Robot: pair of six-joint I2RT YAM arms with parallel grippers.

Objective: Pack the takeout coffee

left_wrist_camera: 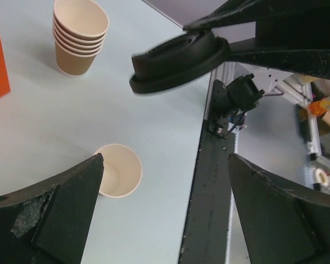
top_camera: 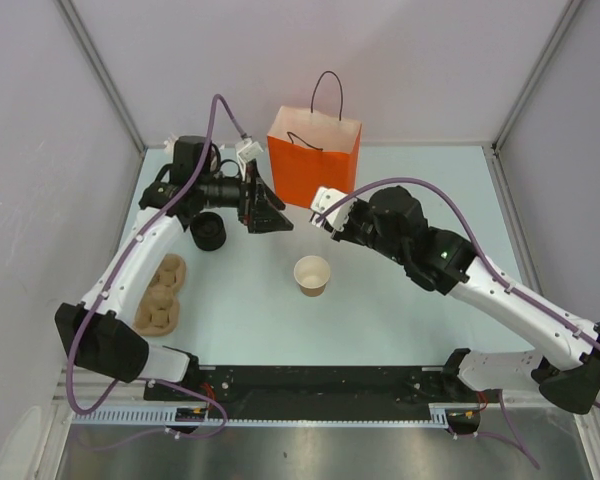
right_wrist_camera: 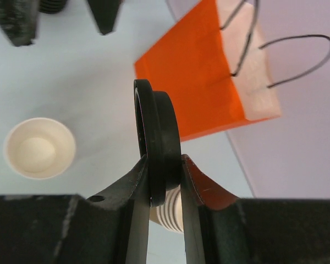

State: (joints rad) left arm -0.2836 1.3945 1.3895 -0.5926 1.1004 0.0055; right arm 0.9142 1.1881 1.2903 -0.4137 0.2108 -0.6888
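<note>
The small paper cup (top_camera: 312, 275) is standing upright and open on the table (top_camera: 240, 325), near its middle, at about 6 o'clock from the orange bag (top_camera: 315, 158). The black lid (right_wrist_camera: 157, 126) is not sitting on the cup. The right gripper (right_wrist_camera: 165, 160) is pinching this lid by its rim between its two fingers and is holding it in the air, turned on its edge. In the top view this gripper is hanging at about 12 o'clock from the cup, apart from it and just before the bag. In the right wrist view the cup is showing at 9 o'clock from the lid. The left gripper (top_camera: 268, 210) is keeping its fingers spread wide and is holding nothing; the cup is lying at about 5 o'clock from it. A stack of black lids (top_camera: 208, 231) is sitting at 8 o'clock from the left gripper.
</note>
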